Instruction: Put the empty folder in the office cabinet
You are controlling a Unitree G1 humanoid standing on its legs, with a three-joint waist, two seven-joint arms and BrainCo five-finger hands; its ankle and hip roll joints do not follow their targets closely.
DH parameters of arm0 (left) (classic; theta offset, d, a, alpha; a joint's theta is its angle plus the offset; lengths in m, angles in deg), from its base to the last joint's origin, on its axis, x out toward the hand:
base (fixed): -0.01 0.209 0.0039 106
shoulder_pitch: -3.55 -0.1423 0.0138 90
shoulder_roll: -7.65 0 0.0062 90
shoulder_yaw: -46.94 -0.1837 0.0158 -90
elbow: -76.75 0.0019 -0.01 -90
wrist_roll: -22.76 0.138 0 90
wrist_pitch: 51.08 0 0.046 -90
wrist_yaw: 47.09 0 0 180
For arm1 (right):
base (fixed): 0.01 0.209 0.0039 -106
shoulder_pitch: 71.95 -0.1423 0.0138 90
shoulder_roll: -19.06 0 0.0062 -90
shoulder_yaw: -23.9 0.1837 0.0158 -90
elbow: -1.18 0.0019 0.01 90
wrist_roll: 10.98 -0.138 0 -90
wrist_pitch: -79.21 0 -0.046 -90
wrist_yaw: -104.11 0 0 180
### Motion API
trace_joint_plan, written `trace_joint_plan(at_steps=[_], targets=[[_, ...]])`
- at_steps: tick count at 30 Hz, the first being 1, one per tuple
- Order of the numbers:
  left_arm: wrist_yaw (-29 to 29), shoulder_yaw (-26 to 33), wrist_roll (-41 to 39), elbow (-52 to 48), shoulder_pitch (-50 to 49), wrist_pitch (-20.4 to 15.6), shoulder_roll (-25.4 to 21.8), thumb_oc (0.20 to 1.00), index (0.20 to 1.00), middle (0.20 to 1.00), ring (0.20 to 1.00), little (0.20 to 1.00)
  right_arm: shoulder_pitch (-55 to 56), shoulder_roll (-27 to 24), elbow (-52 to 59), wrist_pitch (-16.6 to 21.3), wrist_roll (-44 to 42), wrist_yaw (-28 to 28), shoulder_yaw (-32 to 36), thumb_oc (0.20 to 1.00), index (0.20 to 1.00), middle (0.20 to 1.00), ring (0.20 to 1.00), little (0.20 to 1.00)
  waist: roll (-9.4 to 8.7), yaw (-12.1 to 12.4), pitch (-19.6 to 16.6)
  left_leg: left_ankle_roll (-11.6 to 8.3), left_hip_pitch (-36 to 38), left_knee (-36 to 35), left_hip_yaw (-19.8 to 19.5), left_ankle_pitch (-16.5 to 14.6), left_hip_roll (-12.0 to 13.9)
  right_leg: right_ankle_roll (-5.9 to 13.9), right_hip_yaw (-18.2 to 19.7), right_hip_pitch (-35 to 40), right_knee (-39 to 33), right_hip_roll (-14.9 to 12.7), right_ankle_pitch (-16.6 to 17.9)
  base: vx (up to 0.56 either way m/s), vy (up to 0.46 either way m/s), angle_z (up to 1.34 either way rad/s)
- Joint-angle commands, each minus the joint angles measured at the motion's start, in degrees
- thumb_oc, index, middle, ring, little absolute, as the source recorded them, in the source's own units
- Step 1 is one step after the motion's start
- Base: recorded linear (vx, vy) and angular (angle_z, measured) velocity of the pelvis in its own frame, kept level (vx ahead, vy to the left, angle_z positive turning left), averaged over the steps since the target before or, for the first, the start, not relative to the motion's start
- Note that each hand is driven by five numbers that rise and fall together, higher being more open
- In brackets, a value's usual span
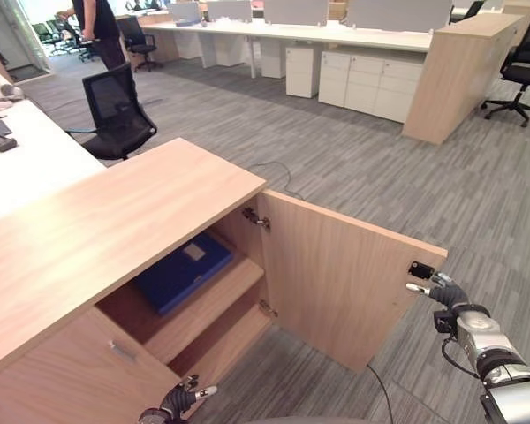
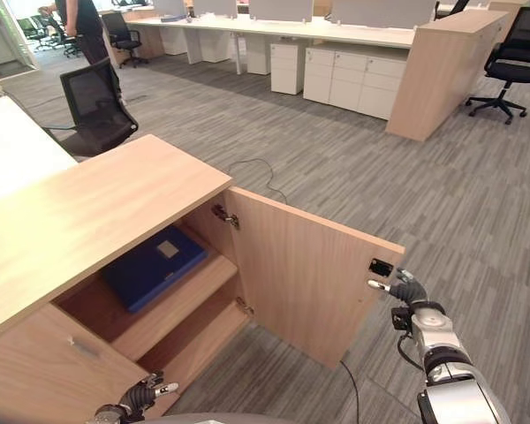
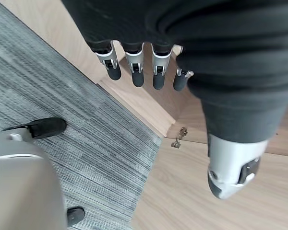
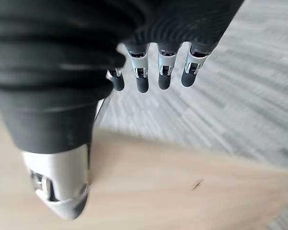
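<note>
The left hand [image 1: 178,402] hangs at 7 o'clock below the cabinet [image 1: 115,231], fingers [image 3: 134,72] straight and apart, holding nothing. The blue folder [image 1: 181,272] lies flat on the upper shelf [image 1: 214,305], so the placing looks done. At 4 o'clock the right hand [image 1: 442,291], fingers [image 4: 164,76] loosely extended, moves by the open door's [image 1: 340,283] free edge, likely to swing it shut.

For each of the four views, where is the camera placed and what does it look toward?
Left eye: on the head, looking down at the open cabinet, blue folder on its shelf; both hands show.
Right eye: beside it, same scene; right hand by the door.
Left wrist: along the left hand, toward cabinet base and carpet.
Right wrist: along the right hand, over the door.
Shared: the door.
</note>
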Motion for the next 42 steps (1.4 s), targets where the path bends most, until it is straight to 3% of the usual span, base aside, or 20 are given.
trace_joint_plan(at_steps=[1, 16, 22, 23, 26, 27, 30, 35, 36, 38, 42], targets=[[0.5, -0.2, 1.8, 1.7, 2.7, -2.1, -0.8, 1.000, 1.000, 1.000, 1.000, 1.000, -5.8, 2.1, -2.5, 2.1, -2.5, 0.7, -1.6, 1.000, 1.000, 1.000, 1.000, 1.000, -3.40, 0.4, 1.4, -0.88, 0.6, 0.7, 1.9, -1.5, -0.1, 3.40, -1.6, 0.3, 1.8, -1.3, -3.1, 0.00, 0.034, 0.03], [0.2, -1.0, 2.3, 1.6, 1.7, -1.8, -1.4, 1.000, 1.000, 1.000, 1.000, 1.000, -13.4, 6.5, -4.8, 1.4, -1.9, 0.8, -6.2, 1.000, 1.000, 1.000, 1.000, 1.000, -2.84, 2.8, 1.6, -0.66, 0.1, 0.7, 0.2, -1.3, -0.7, 3.43, -3.0, 1.0, 1.2, -2.0, -3.1, 0.00, 0.007, 0.02], [-1.2, 2.0, 2.2, 2.1, 2.0, -1.6, -0.6, 1.000, 1.000, 1.000, 1.000, 1.000, -2.8, 9.0, 14.1, 1.8, 0.0, -0.8, -8.3, 1.000, 1.000, 1.000, 1.000, 1.000, -2.89, 1.5, 2.2, -0.92, -0.6, 0.7, 0.0, -0.9, -0.5, 3.13, -3.1, 0.4, 1.4, -1.7, -3.3, 0.00, -0.005, 0.01], [-1.6, 4.0, 2.5, 2.1, 1.8, -1.5, -0.3, 1.000, 1.000, 1.000, 1.000, 1.000, 4.2, 9.7, 22.1, 2.0, 0.6, -2.7, -8.5, 1.000, 1.000, 1.000, 1.000, 1.000, -2.95, 0.8, 2.5, -1.07, -0.7, 0.7, -0.1, -0.8, -0.2, 2.98, -3.2, 0.3, 1.4, -1.6, -3.4, 0.00, 0.000, 0.00], [-1.9, 5.4, 2.8, 2.2, 1.7, -1.6, -0.2, 1.000, 1.000, 1.000, 1.000, 1.000, 9.8, 9.7, 28.5, 2.2, 1.9, -4.5, -9.0, 1.000, 1.000, 1.000, 1.000, 1.000, -2.99, 0.6, 2.7, -1.22, -1.1, 0.7, -0.6, -0.6, -0.1, 2.85, -3.5, 0.2, 1.5, -1.4, -3.6, -0.02, -0.031, 0.10], [-2.2, 7.0, 3.5, 2.5, 1.6, -1.5, -0.3, 1.000, 1.000, 1.000, 1.000, 1.000, 14.5, 9.8, 35.7, 2.5, 4.4, -7.0, -11.7, 1.000, 1.000, 1.000, 1.000, 1.000, -3.19, 1.0, 3.1, -1.48, -1.8, 0.7, -1.7, -0.2, 0.2, 2.69, -4.1, -0.1, 1.6, -1.3, -3.9, -0.03, -0.044, 0.10], [-2.5, 7.4, 3.8, 3.0, 1.6, -1.5, -0.3, 1.000, 1.000, 1.000, 1.000, 1.000, 14.8, 10.4, 37.1, 2.5, 5.0, -7.8, -13.3, 1.000, 1.000, 1.000, 1.000, 1.000, -3.29, 1.2, 3.2, -1.58, -2.2, 0.7, -2.3, 0.0, 0.4, 2.58, -4.6, -0.1, 1.7, -1.2, -4.1, -0.03, -0.032, 0.15], [-3.6, 7.4, 4.5, 4.5, 1.7, -1.0, -0.9, 1.000, 1.000, 1.000, 1.000, 1.000, 10.6, 14.6, 41.1, 2.6, 3.4, -11.3, -22.9, 1.000, 1.000, 1.000, 1.000, 1.000, -3.91, 4.4, 4.4, -2.24, -5.2, 1.2, -6.9, 2.1, 0.6, 1.89, -7.9, -0.3, 2.3, -0.7, -4.5, -0.10, -0.054, 0.23], [-3.5, 6.9, 4.8, 4.7, 1.7, -0.7, -1.5, 1.000, 1.000, 1.000, 1.000, 1.000, 7.9, 16.1, 41.3, 2.5, 2.7, -11.4, -25.9, 1.000, 1.000, 1.000, 1.000, 1.000, -4.20, 6.8, 4.9, -2.81, -6.4, 1.3, -9.5, 2.5, 0.7, 1.57, -9.8, 0.3, 2.3, -0.3, -5.5, -0.07, -0.050, 0.52], [-3.5, 6.7, 4.9, 4.7, 1.7, -0.6, -1.8, 1.000, 1.000, 1.000, 1.000, 1.000, 6.6, 16.9, 40.8, 2.5, 2.6, -11.4, -27.0, 1.000, 1.000, 1.000, 1.000, 1.000, -4.41, 7.5, 5.0, -3.09, -7.2, 1.4, -11.1, 2.9, 0.6, 1.43, -11.2, 0.7, 2.1, -0.1, -5.8, -0.03, -0.062, 0.72], [-3.6, 6.1, 4.4, 4.4, 2.4, -0.4, -2.9, 1.000, 1.000, 1.000, 1.000, 1.000, 0.6, 20.0, 38.4, 2.9, 2.4, -9.8, -29.9, 1.000, 1.000, 1.000, 1.000, 1.000, -4.87, 12.7, 6.2, -4.82, -11.6, 1.9, -16.1, 5.4, 0.2, 0.66, -16.1, 1.5, 1.4, 0.3, -6.8, -0.09, -0.059, 0.96]])
